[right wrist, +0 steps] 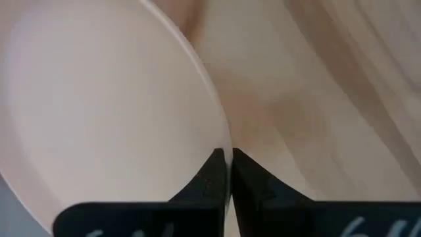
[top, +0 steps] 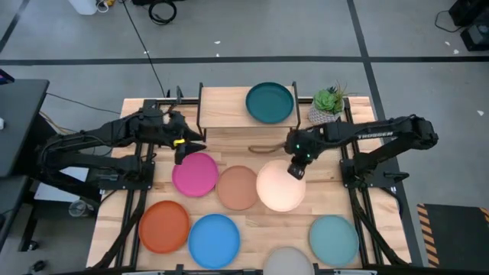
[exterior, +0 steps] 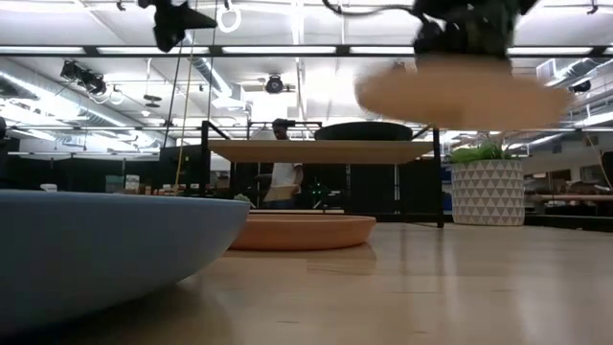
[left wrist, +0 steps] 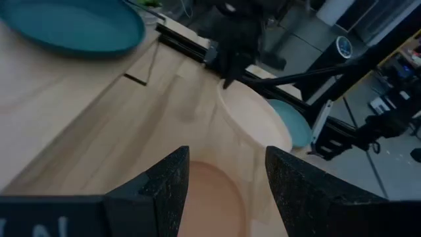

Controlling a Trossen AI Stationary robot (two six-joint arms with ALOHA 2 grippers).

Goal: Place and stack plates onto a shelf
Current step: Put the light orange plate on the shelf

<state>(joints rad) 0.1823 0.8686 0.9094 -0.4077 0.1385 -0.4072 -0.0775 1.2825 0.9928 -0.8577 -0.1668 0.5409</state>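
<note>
At mid-frame in the high view, the right gripper (top: 296,169) pinches the upper-right rim of the cream plate (top: 281,187), fingers closed tight on its edge. In the low view the plate hangs above the counter (exterior: 460,287). The shelf (top: 225,107) at top centre carries the dark teal plate (top: 270,102). The left gripper (top: 181,145), open and empty, hovers above the pink plate (top: 195,175).

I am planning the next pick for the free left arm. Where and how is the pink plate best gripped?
Likely by its thin raised rim. The pink plate lies flat on the table, so only the edge gives the fingers something to pinch. Its far-left edge, nearest the open left hand, looks free; the tan plate sits close against its right side. The right hand holds the cream plate the same way.
</note>
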